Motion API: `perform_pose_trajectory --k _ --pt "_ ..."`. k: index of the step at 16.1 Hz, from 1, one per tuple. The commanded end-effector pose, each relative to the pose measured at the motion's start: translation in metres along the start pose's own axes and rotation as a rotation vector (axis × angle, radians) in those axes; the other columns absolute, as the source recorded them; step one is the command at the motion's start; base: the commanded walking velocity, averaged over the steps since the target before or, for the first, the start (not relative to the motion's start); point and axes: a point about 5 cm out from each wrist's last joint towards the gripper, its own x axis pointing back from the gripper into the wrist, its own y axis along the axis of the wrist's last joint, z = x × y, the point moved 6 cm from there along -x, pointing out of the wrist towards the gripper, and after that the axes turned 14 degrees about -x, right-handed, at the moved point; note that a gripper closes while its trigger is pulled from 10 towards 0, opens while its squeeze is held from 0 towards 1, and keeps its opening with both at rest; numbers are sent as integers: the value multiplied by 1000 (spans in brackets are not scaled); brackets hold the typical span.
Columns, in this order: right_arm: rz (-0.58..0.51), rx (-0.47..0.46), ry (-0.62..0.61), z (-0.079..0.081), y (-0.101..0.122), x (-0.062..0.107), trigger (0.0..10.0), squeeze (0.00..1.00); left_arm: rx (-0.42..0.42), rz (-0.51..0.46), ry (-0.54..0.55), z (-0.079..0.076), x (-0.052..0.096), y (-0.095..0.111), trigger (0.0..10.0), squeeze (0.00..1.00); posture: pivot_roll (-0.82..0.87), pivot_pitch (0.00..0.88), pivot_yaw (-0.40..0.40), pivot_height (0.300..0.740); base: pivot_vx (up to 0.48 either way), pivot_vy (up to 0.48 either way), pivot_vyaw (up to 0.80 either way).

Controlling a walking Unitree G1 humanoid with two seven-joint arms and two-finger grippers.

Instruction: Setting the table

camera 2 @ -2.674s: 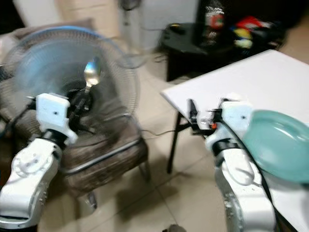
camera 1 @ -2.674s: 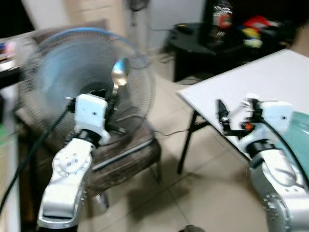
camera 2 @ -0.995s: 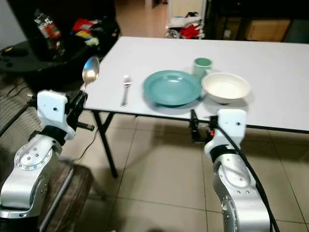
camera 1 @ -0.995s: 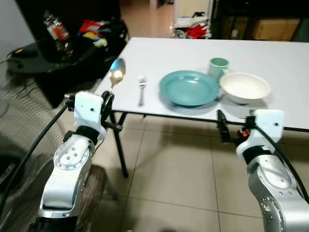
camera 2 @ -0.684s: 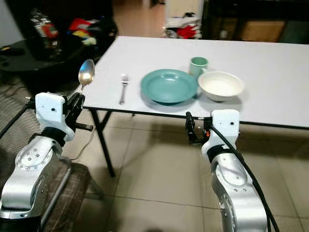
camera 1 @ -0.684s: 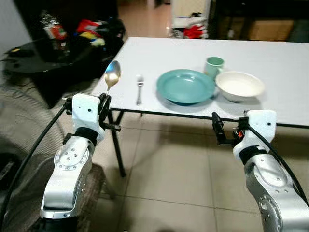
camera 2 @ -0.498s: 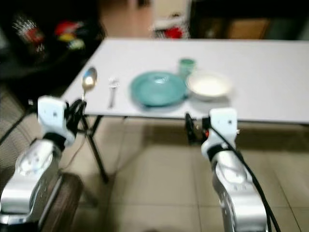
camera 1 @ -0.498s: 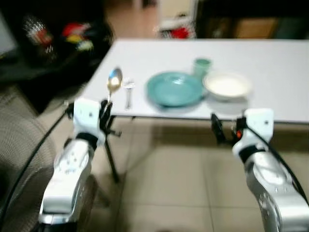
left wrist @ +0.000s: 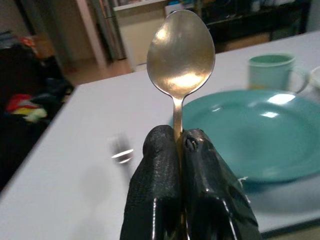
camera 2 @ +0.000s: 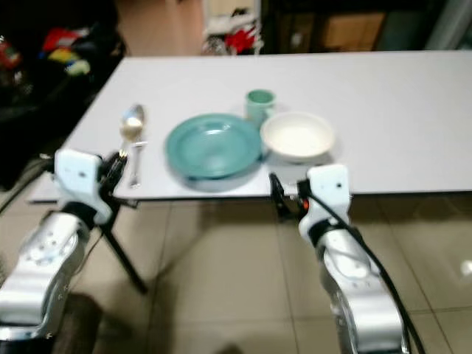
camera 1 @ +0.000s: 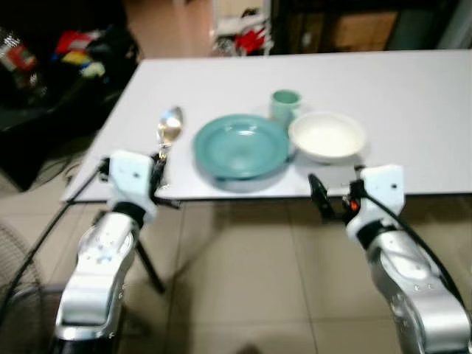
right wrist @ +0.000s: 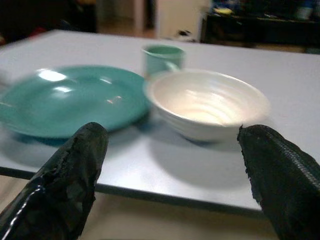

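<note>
A silver spoon (left wrist: 180, 52) stands upright in my left gripper (left wrist: 180, 137), which is shut on its handle. That gripper (camera 1: 156, 168) hovers at the white table's (camera 1: 398, 81) near left edge. A fork (camera 2: 136, 161) lies on the table just beyond the gripper, left of a teal plate (camera 1: 240, 146). Behind the plate stands a green mug (camera 1: 285, 104), and a white bowl (camera 1: 327, 136) sits to the plate's right. My right gripper (right wrist: 172, 134) is open and empty, above the table's front edge in front of the bowl.
A dark low table (camera 1: 51, 66) with colourful clutter stands at the far left. Dark shelving lines the back wall. A black table leg (camera 1: 153, 271) slants down beneath the left corner. Tiled floor (camera 1: 243, 287) stretches under the table.
The whole view has swung and drawn nearer, so the table now lies straight ahead. The spoon stays in my left gripper; my right gripper stays open.
</note>
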Motion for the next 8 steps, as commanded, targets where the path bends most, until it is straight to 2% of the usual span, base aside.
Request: perform_pose_trajectory --k 1,7,8 --pt "-30 -12 23 4 8 -1 10000 0 -17 -17 -6 -1 0 6 10000 0 -74 0 52 740 345 0 0" --pt "-20 -17 58 5 5 3 10000 0 -16 -6 -15 -1 0 3 10000 0 -74 0 47 740 347 0 0" --pt "-29 -33 84 10 7 4 10000 0 -17 -11 -32 -4 0 4 10000 0 -74 0 47 740 349 0 0"
